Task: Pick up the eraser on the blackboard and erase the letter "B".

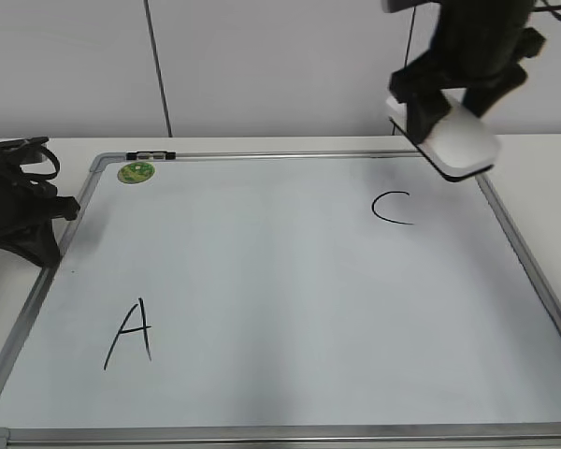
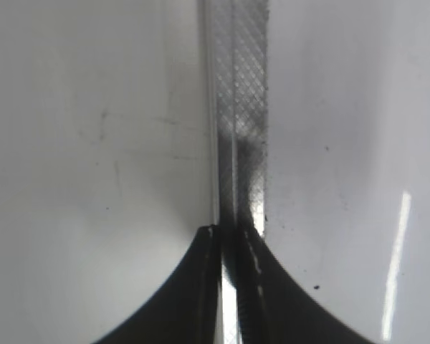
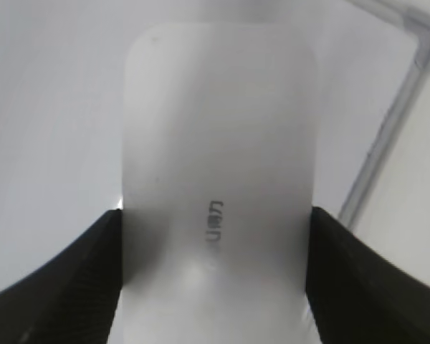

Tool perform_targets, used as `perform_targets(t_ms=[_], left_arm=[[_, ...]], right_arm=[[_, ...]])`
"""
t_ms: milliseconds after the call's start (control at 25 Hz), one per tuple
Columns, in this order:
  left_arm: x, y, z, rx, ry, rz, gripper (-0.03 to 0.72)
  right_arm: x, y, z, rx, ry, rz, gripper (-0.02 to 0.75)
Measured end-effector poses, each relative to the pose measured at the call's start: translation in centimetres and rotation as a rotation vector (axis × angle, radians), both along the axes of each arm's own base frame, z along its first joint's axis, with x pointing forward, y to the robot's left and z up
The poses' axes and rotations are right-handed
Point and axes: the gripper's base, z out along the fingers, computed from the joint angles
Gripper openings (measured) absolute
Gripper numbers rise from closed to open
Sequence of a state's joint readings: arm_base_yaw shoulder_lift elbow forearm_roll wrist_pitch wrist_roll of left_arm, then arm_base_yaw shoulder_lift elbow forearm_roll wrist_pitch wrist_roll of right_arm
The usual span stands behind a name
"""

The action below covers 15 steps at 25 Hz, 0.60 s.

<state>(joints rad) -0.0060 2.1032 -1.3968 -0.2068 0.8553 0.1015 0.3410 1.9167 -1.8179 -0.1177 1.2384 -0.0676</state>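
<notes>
My right gripper [image 1: 449, 108] is shut on the white eraser [image 1: 453, 140] and holds it in the air above the blackboard's far right corner. In the right wrist view the eraser [image 3: 218, 179] fills the space between both fingers [image 3: 215, 272], grey lettering facing up. The blackboard [image 1: 280, 281] lies flat with a silver frame. A black letter A [image 1: 129, 334] is at the front left and a black letter C [image 1: 393, 208] at the far right. No letter "B" shows anywhere on the board. My left gripper [image 1: 37, 245] rests shut at the board's left frame [image 2: 236, 143].
A round green sticker [image 1: 136, 171] sits at the board's far left corner, with a small black-and-silver clip [image 1: 150, 154] on the frame beside it. The white table [image 1: 9, 290] shows left of the board. A grey wall stands behind.
</notes>
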Motion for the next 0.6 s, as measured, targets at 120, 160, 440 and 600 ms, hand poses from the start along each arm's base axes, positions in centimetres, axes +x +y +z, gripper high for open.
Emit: perform_targets(t_ms=[120,160,440,600], left_arm=[[0.0,0.0,0.0,0.000,0.000,0.000,0.025],[0.0,0.0,0.0,0.000,0.000,0.000,0.025],[0.0,0.0,0.0,0.001,0.000,-0.001,0.025],[0.0,0.0,0.0,0.001,0.000,-0.001,0.025]], right_arm=[[-1.1,-3.4,-0.5,-0.010,0.044,-0.101,0.542],[-1.4,-4.5,-0.7,-0.011,0.057,-0.135,0.542],[-3.3,-9.7,-6.0,0.030,0.192,-0.290,0.542],[-3.8,-10.7,-9.1,0.061,0.165,-0.318,0.542]])
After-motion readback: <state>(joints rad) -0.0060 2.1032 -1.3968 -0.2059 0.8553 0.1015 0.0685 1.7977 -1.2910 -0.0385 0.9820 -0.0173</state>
